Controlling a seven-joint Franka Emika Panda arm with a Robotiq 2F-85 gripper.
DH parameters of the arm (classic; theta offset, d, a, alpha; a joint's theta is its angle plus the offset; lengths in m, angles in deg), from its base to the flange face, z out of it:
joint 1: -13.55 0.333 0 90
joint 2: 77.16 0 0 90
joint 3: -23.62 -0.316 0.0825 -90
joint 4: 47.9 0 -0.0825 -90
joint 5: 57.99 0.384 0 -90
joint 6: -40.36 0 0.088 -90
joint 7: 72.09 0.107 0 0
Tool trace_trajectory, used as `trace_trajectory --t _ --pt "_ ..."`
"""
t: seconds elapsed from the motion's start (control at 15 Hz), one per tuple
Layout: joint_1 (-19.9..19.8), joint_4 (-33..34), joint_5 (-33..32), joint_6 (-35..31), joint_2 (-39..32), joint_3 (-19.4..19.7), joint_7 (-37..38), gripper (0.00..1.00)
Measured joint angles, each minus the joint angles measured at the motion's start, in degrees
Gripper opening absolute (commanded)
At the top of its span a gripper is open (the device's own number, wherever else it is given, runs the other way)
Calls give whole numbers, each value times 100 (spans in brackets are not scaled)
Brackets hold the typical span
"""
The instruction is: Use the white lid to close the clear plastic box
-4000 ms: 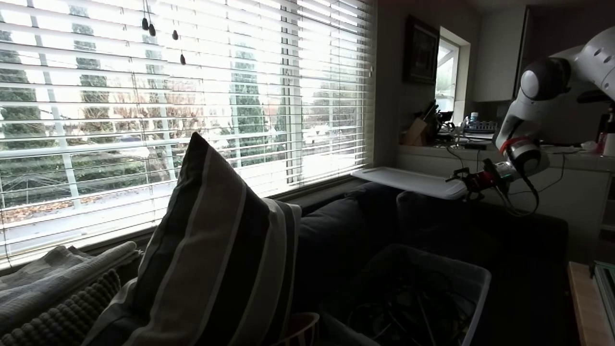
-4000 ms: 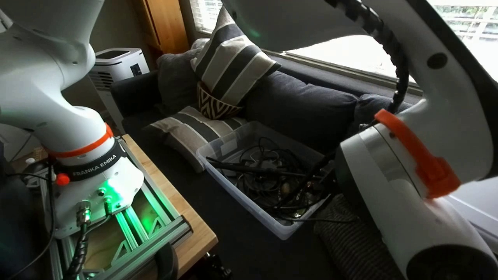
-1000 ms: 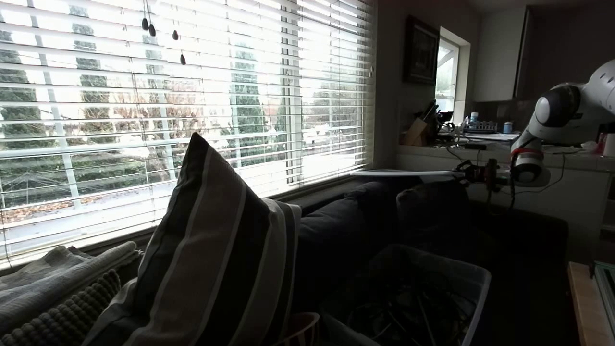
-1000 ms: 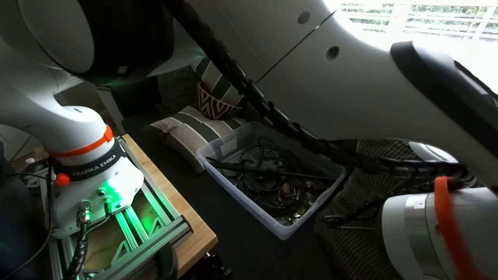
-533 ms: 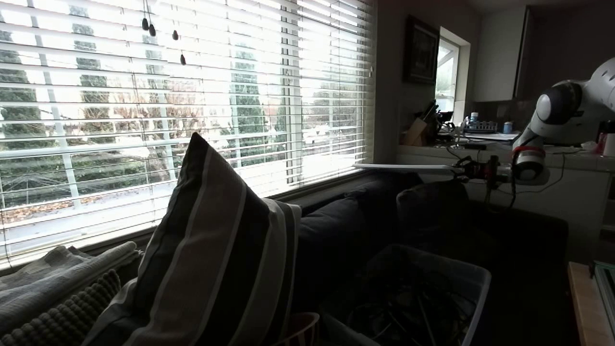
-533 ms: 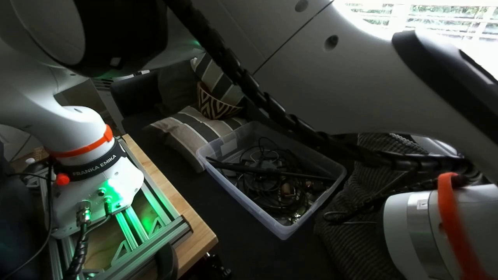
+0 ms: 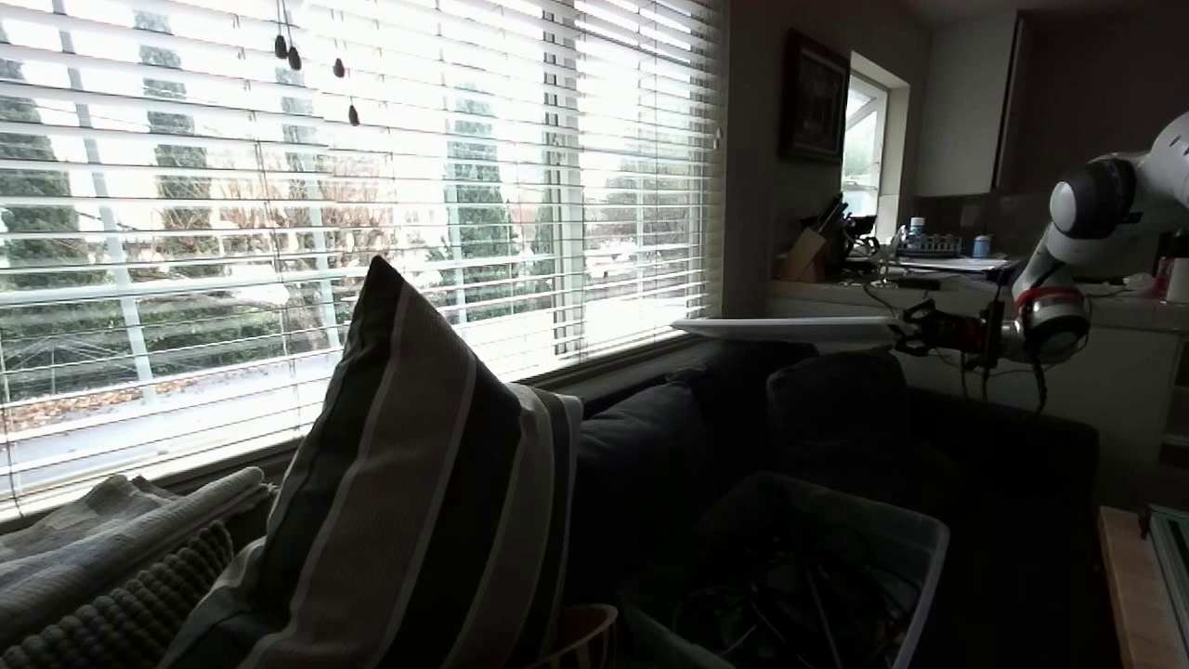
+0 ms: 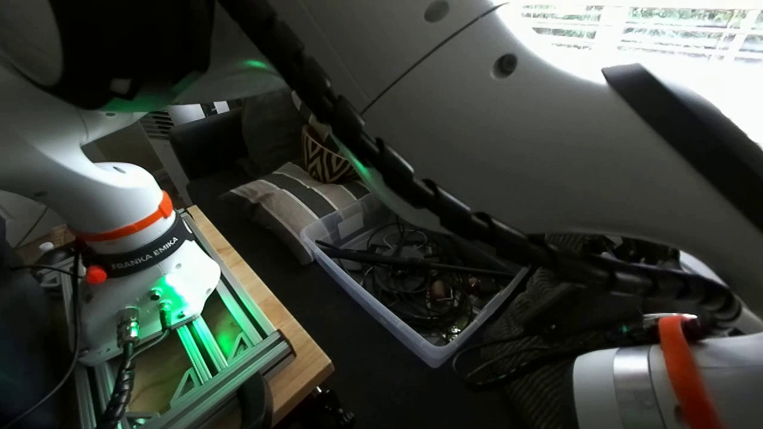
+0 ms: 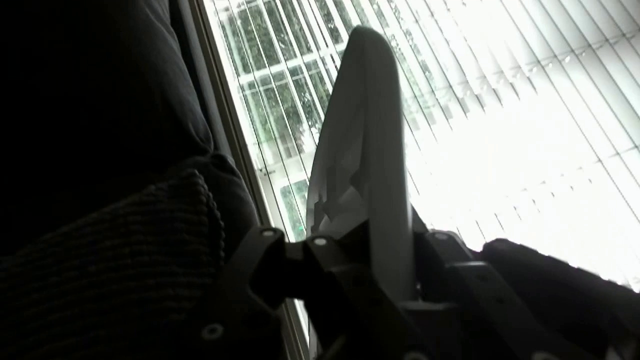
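Observation:
The white lid [image 7: 790, 327] hangs nearly level and edge-on above the dark sofa, apart from the box. My gripper [image 7: 899, 334] is shut on its near edge. In the wrist view the lid [image 9: 387, 140] runs up from between the fingers [image 9: 447, 265], its rim pinched there. The clear plastic box [image 8: 381, 319] stands lower down with its top uncovered, dark cables lying inside. An exterior view shows the same box [image 7: 929, 567] in deep shadow. My arm hides the gripper and most of the lid in that view of the cables.
A striped cushion [image 7: 409, 502] leans up tall on the sofa, with a patterned basket [image 8: 325, 158] by it. Another striped cushion [image 8: 298, 196] lies beside the box. Window blinds [image 7: 372, 186] rise behind the sofa. The robot's wooden table [image 8: 298, 357] borders the box's side.
Four seconds ago the lid's broad face showed, tilted; it has since turned edge-on. Over the last half second the gripper and wrist have shifted slightly right in an exterior view. The box has stayed put.

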Motion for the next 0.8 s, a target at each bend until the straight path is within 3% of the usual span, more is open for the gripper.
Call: trace_trajectory --t 0.4,0.8 --pt "-18 -205 -1020 812 113 193 -628 2" --pt "299 -858 -2756 897 857 312 -2116 2"
